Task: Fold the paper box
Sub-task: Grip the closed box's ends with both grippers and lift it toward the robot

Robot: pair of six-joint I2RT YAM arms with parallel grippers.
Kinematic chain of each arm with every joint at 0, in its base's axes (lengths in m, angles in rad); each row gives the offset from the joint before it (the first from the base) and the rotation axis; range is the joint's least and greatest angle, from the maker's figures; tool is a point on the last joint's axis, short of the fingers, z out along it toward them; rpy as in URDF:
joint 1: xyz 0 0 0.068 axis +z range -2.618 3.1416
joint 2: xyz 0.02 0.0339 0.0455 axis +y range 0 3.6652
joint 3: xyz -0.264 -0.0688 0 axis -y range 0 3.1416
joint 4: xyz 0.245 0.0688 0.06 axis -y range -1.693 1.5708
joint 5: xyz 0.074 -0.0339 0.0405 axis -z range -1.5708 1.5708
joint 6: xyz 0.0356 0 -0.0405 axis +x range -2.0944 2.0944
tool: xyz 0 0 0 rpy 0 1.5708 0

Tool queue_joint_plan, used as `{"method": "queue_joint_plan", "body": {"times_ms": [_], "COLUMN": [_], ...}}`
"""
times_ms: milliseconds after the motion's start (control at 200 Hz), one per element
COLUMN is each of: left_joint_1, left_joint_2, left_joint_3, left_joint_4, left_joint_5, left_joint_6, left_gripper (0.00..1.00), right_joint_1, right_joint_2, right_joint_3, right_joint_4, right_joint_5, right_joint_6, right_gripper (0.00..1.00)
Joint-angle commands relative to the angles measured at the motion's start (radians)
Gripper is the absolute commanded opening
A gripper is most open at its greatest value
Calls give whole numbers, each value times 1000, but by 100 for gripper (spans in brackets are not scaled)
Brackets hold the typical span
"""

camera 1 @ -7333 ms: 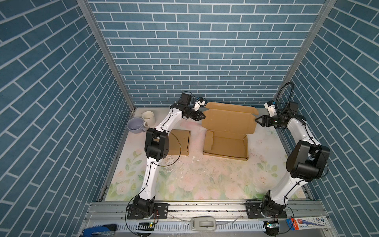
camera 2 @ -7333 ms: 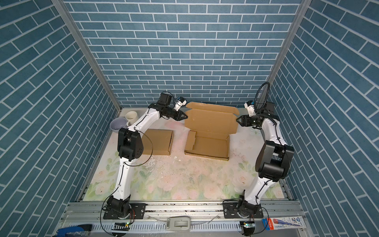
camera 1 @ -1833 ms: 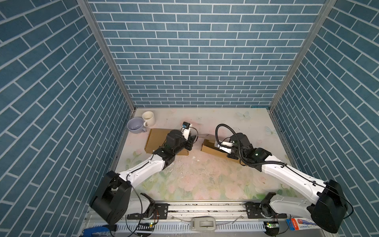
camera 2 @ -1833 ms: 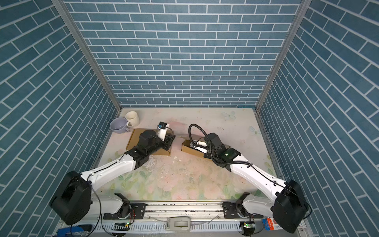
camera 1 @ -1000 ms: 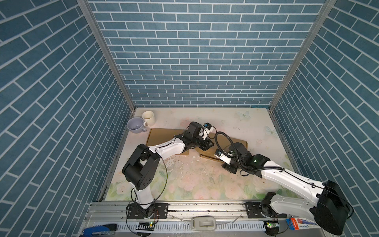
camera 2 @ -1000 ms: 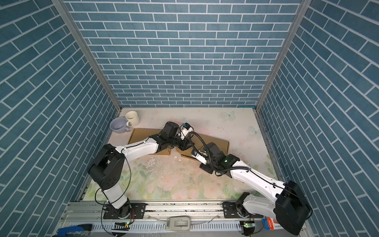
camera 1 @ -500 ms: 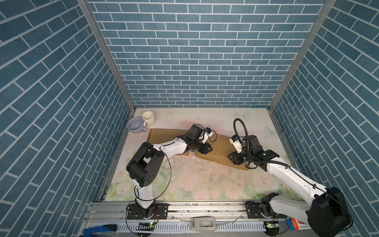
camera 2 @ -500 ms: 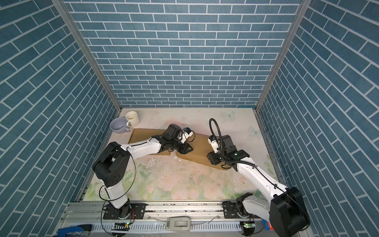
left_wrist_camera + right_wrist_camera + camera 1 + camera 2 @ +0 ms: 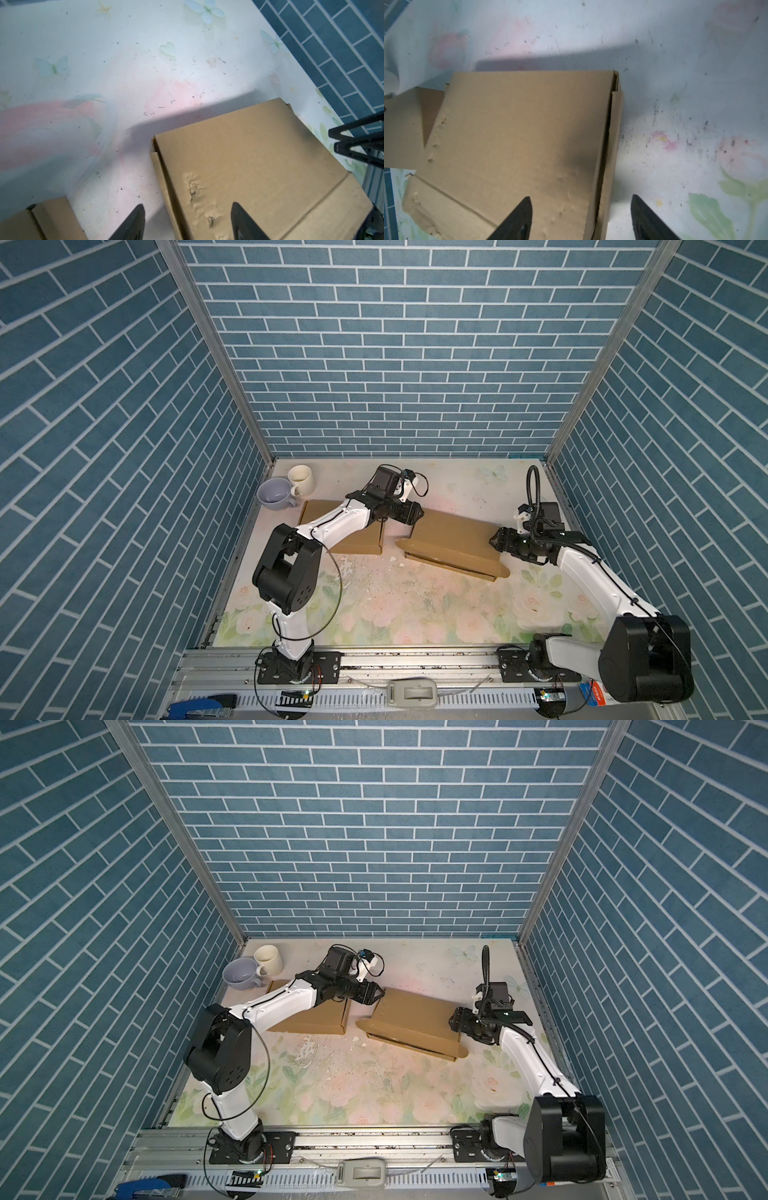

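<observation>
Right hand (image 9: 496, 541) moved off the box (image 9: 453, 537) to its right end, left hand (image 9: 417, 514) at its left end, both open, holding nothing.

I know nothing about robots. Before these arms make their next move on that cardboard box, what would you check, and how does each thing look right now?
1. Lid down: ok. The lid lies folded over the box.
2. Front flap tucked: not yet. Rounded tabs stick out at both front corners.
3. Left end effector not gripping: ok, jaws apart, straddling one end of the box.
4. Right end effector not gripping: ok, jaws apart, straddling the other end.
5. Second box out of the way: ok, bare table shows between the two.
6. Purple cup and white cup: ok, in the back left corner, away from the box.
</observation>
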Motion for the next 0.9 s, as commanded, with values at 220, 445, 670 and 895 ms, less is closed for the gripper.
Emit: {"method": "queue_joint_plan", "body": {"times_ms": [220, 445, 670, 895], "left_joint_1": [-4, 35, 105, 167], "left_joint_2": [174, 244, 337, 410], "left_joint_3": [63, 70, 125, 136], "left_joint_4": [-139, -153, -280, -330], "left_joint_5": [28, 91, 190, 264], "left_joint_6": [-15, -45, 1, 8], "left_gripper": [75, 53, 30, 19], "right_joint_1": [-5, -119, -150, -150], "right_joint_2": [132, 72, 47, 72], "right_joint_3": [-67, -131, -189, -262], "right_joint_4": [64, 166, 246, 376], "right_joint_5": [-43, -330, -415, -474], "right_joint_6": [63, 118, 196, 298], "right_gripper": [77, 87, 98, 99]}}
